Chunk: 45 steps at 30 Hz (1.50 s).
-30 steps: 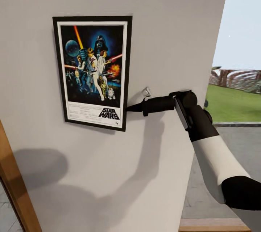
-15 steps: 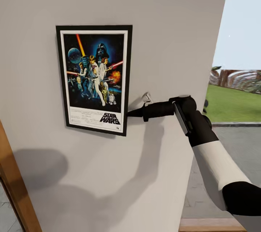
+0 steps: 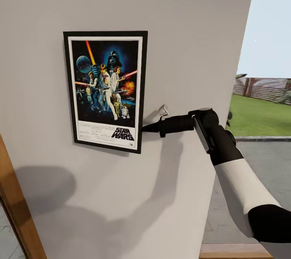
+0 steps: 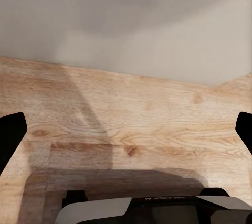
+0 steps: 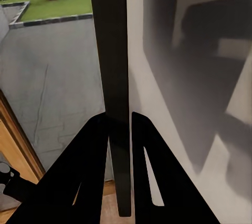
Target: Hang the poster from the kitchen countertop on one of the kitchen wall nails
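Observation:
The Star Wars poster (image 3: 106,91) in its thin black frame is held upright just in front of the light-grey wall (image 3: 182,28). My right gripper (image 3: 142,128) reaches in from the right and is shut on the lower part of the frame's right edge. In the right wrist view the black frame edge (image 5: 113,51) runs between the two fingers of that gripper (image 5: 119,116). My left gripper (image 4: 128,132) is open and points at a wooden floor with nothing between its fingers. The wall nail is in view just right of the frame and the kitchen countertop is out of view.
A wooden door frame (image 3: 16,210) slants up at the lower left. The wall ends at a vertical edge on the right, and beyond it lie a paved yard (image 3: 258,170) and a lawn (image 3: 258,113). The wooden floor (image 4: 157,103) meets the wall's base.
The poster has moved down by a small amount, most of it in the first half second, and the right gripper has dropped with it, still shut on the frame's edge.

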{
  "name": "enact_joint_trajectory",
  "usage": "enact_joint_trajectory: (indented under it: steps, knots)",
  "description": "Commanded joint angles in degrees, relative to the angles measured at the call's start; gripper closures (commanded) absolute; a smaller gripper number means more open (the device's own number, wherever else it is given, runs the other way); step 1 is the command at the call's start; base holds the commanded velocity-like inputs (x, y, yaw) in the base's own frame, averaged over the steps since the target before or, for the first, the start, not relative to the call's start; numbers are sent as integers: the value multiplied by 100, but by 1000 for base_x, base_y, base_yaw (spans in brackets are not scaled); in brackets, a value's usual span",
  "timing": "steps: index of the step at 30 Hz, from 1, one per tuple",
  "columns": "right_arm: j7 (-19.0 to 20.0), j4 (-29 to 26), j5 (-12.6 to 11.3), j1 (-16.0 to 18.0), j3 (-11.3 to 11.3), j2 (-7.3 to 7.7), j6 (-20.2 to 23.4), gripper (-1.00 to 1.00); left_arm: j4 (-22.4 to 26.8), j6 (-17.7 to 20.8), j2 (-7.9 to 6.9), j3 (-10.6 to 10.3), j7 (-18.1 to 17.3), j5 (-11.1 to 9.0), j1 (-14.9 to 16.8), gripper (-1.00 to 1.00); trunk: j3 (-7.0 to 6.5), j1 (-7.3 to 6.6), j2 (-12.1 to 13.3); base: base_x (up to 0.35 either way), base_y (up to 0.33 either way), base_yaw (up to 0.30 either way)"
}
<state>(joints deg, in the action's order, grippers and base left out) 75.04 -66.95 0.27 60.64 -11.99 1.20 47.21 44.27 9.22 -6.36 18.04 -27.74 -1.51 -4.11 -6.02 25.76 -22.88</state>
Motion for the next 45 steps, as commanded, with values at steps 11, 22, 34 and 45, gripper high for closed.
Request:
enact_joint_trajectory:
  steps: [11, 22, 34, 45]
  knots:
    - [20, -8, -4, 0, -3, 3, 76, 100, 12, 53, 3, 16, -30, -16, -3, -100, 1, 2, -3, 0, 0, 0]
    - [20, -76, -2, 3, 20, 3, 124, 100, 12, 53, 3, 16, -30, -16, -3, -100, 1, 2, -3, 0, 0, 0]
    - [20, -89, 0, 22, 21, 3, 131, 100, 15, 53, 3, 16, -30, -16, -3, -100, 1, 2, -3, 0, 0, 0]
    - [19, -90, 0, 26, 22, 3, 131, 100, 12, 53, 3, 16, -30, -16, -3, -100, 1, 2, -3, 14, 38, 0]
